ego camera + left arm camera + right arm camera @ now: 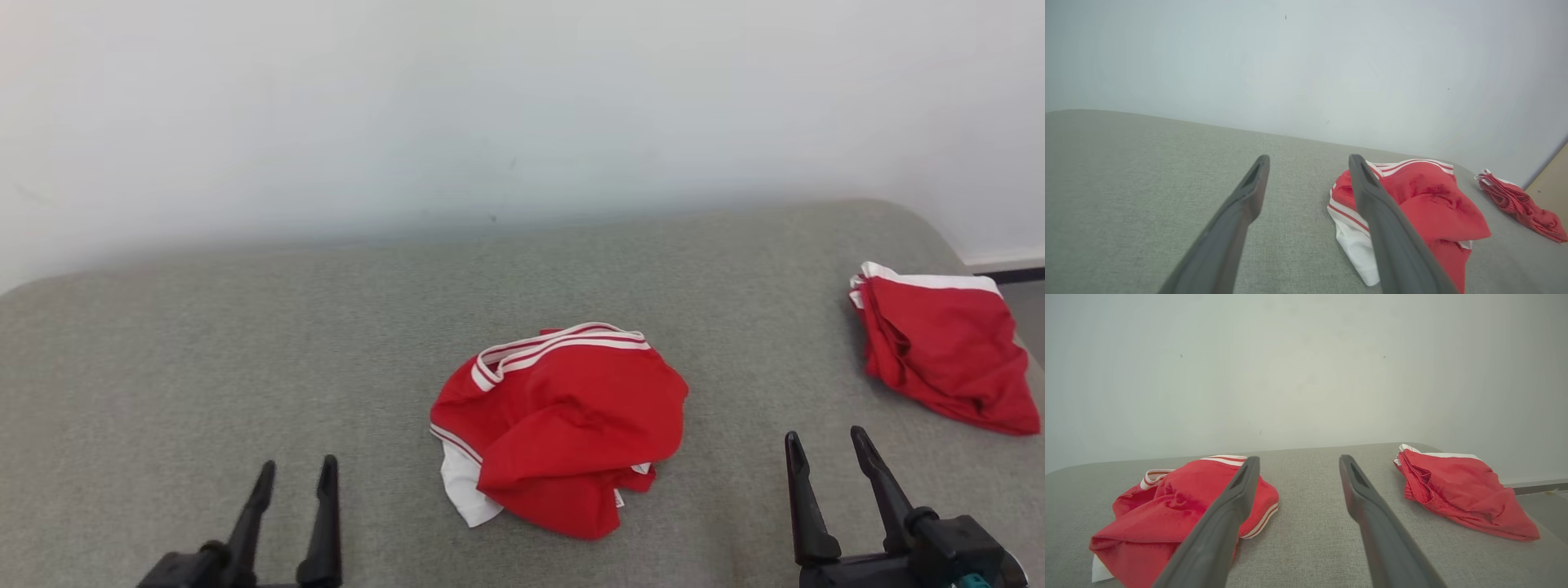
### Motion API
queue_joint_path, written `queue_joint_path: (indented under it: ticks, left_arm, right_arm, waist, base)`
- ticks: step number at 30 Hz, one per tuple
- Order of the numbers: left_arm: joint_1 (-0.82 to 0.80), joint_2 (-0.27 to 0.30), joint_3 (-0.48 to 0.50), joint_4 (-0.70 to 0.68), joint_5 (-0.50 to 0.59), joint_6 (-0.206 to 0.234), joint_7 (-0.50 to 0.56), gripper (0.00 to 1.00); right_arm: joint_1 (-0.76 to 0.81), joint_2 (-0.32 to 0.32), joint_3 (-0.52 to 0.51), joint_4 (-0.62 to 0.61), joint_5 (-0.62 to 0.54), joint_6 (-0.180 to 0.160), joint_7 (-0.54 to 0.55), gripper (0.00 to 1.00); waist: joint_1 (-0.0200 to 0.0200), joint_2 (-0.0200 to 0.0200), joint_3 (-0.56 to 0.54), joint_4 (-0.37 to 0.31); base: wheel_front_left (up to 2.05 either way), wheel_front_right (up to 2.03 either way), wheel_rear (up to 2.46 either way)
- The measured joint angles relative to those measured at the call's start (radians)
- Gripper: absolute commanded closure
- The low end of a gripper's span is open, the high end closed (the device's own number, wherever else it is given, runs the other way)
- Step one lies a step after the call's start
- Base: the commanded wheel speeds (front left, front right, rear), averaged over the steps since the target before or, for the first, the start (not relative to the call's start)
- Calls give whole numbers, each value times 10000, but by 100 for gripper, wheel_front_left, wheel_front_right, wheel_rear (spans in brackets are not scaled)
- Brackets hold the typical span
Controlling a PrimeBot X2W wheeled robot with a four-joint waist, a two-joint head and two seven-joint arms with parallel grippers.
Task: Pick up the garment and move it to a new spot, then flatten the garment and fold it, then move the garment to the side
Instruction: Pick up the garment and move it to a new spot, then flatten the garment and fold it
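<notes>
The left end effector (298,464) sits at about 7 o'clock in the head view, its two dark fingers apart with nothing between them, pointing to 12 o'clock. The right end effector (824,434) mirrors it at 5 o'clock, fingers likewise spread and empty. Both hover low over the grey fabric-covered bench (204,327), on either side of the work and clear of it. This looks like a ready stance before the first reach rather than a grip under way.

From the left end effector (1309,159), the garment (1425,196) lies toward 2 o'clock, partly behind the inner finger in the left wrist view. From the right end effector (1299,458) it lies toward 10 o'clock. The garment (563,425) is a crumpled red heap near the middle of the bench, with a white striped band at its 12 o'clock edge and a white layer poking out at 7 o'clock. Bunched like this, it needs lifting and spreading before any fold; the striped band and the white flap offer the clearest edges to pinch.

A second red garment (947,359) rests at 3 o'clock, by the bench's right edge and well apart from the heap. It looks flatter and gathered, probably already set aside. A pale wall (522,106) closes the scene at 12 o'clock.
</notes>
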Motion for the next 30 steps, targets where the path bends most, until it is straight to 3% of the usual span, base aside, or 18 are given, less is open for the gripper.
queue_joint_path:
  ticks: [5,9,14,30]
  left_arm:
    - [785,-205,1162,-1022,719,-163,-29,0]
    - [1561,-453,1914,-1083,1271,-355,-29,0]
    - [1912,-493,1923,-608,1937,-516,-29,0]
    - [1806,-803,2174,-479,2391,-754,-29,0]
  right_arm:
    - [127,10,-36,276,13,0,-221,0]
    - [122,12,178,857,65,0,-362,0]
    - [113,17,441,1344,61,0,-245,0]
    - [-65,19,500,1519,52,0,-341,0]
  waist:
    - [0,0,-139,426]
    - [0,0,-267,692]
    - [0,0,-387,818]
    - [0,0,-466,929]
  base:
    - [0,0,0]
    - [0,0,0]
    - [0,0,0]
    - [0,0,0]
